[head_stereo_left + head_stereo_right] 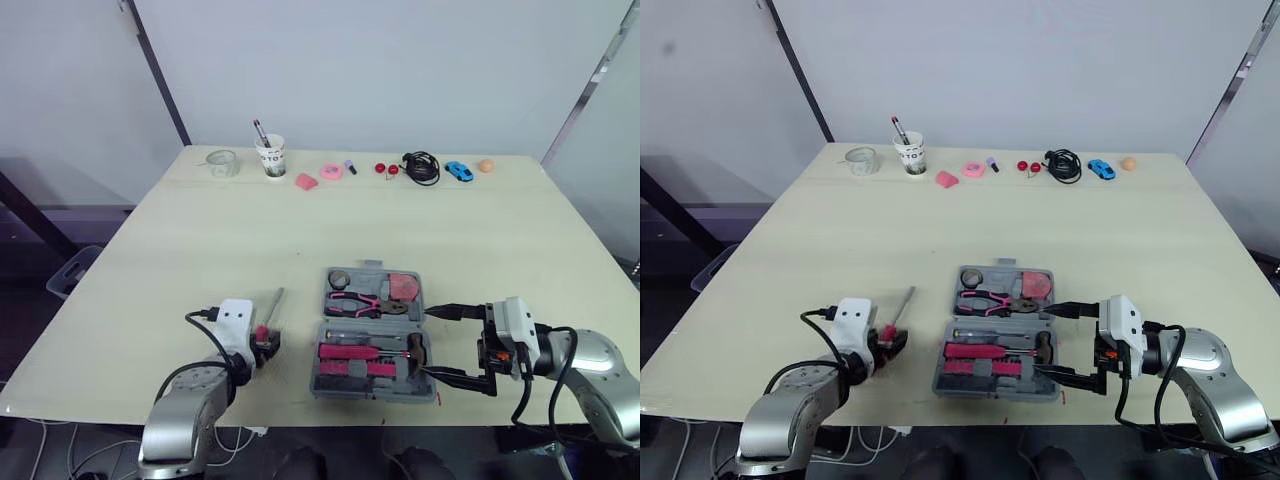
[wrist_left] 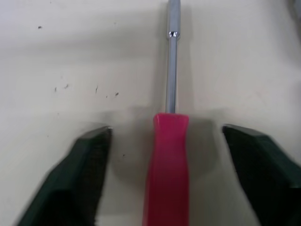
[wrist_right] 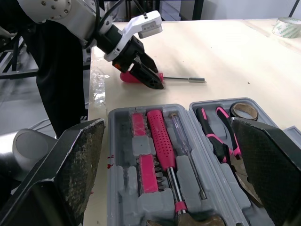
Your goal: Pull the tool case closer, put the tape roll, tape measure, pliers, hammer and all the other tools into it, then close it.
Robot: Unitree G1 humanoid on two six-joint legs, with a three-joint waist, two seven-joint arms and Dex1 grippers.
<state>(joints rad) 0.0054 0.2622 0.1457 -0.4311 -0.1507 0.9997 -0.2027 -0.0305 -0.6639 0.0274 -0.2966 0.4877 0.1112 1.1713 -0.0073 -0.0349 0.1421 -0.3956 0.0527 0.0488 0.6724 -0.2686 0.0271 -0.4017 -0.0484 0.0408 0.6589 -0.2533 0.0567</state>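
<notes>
One pale table [image 1: 200,240] stands before white wall panels, with a cup [image 1: 271,157] and a black cable [image 1: 421,167] at its far edge. The tool case [image 1: 372,335] lies open near the front edge, pliers [image 1: 356,303] seated inside. The left gripper [image 2: 165,129] is spread, straddling a pink-handled screwdriver [image 2: 168,160] on the table. The right gripper [image 1: 434,343] is spread at the case's right side.

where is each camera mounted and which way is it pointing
Left eye: on the head, facing forward and down over the table; both arms show, with the left gripper and right gripper.
Right eye: beside it, same scene.
Left wrist: looks along its own open gripper, down at the pink screwdriver.
Right wrist: looks along its own open gripper, over the tool case toward the left gripper.
Shared: both wrist views show the screwdriver.
</notes>
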